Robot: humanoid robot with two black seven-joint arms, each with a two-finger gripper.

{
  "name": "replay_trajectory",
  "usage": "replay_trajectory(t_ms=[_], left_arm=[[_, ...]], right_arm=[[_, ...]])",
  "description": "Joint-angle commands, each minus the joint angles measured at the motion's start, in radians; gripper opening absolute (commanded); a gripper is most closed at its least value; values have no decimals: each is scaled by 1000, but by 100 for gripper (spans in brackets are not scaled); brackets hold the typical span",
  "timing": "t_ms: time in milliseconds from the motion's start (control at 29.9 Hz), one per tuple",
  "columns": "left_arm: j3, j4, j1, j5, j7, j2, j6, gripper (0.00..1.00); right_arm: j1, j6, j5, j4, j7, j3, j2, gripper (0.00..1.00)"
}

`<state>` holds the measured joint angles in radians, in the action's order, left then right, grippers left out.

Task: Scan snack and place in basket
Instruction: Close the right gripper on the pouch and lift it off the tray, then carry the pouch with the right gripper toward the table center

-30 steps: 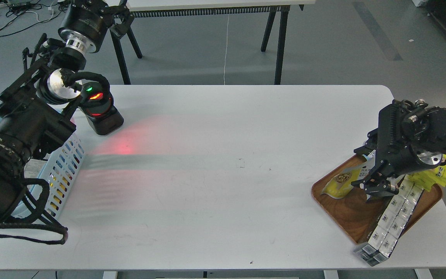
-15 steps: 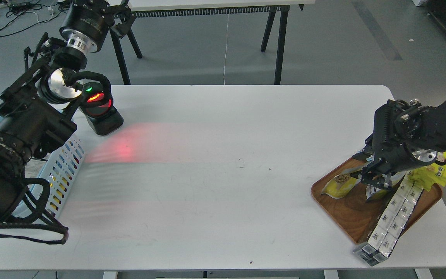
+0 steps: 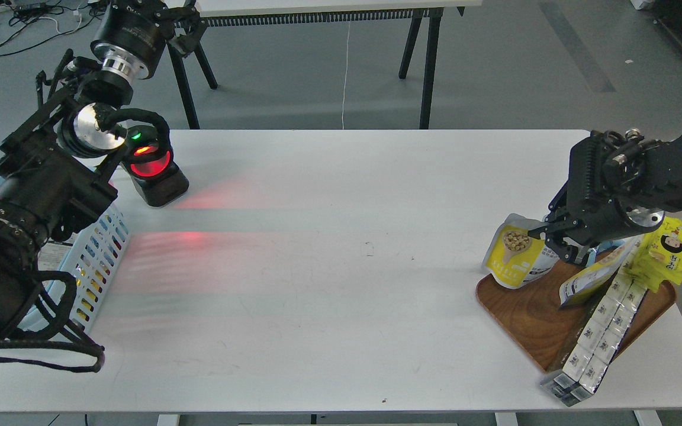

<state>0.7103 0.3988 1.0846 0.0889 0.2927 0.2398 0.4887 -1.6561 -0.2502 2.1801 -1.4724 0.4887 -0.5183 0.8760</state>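
The snack [image 3: 517, 253] is a yellow pouch with a white top and a round picture of brown nuggets. My right gripper [image 3: 557, 239] is shut on its right edge and holds it upright on the left corner of the brown wooden tray [image 3: 530, 307]. The light blue basket [image 3: 99, 255] stands at the table's left edge, mostly hidden behind my left arm. My left gripper [image 3: 184, 26] is raised far back at the upper left, above the floor beyond the table; its fingers cannot be told apart.
A black barcode scanner [image 3: 153, 170] with a red window stands at the back left and casts red light on the table. The tray also holds a second similar pouch [image 3: 591, 278], a bright yellow cartoon-face packet [image 3: 665, 249] and a row of silver packets [image 3: 598, 337] overhanging the front edge.
My right gripper has closed on the snack and tilted it up on the tray. The pouch now stands upright. The left arm has hardly moved.
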Motion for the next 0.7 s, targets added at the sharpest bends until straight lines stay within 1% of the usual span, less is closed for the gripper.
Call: replay_trajectory(t_ms=[0, 167, 267, 367, 468, 668], left_arm=[[0, 0, 4, 0, -3, 3, 0, 100], [0, 0, 4, 0, -3, 7, 0, 100], [0, 0, 4, 0, -3, 7, 0, 100], [0, 0, 4, 0, -4, 7, 0, 100], [0, 0, 4, 0, -4, 7, 0, 100], [0, 0, 4, 0, -4, 7, 0, 100]], right_arm=[[-47, -6, -58, 0, 0, 20, -8, 0], [-41, -6, -95, 3, 0, 99, -15, 0], [-18, -6, -98, 4, 0, 168, -44, 0], [12, -9, -121, 7, 0, 236, -95, 0], [15, -15, -154, 23, 0, 264, -153, 0], [16, -18, -207, 122, 0, 285, -285, 0]])
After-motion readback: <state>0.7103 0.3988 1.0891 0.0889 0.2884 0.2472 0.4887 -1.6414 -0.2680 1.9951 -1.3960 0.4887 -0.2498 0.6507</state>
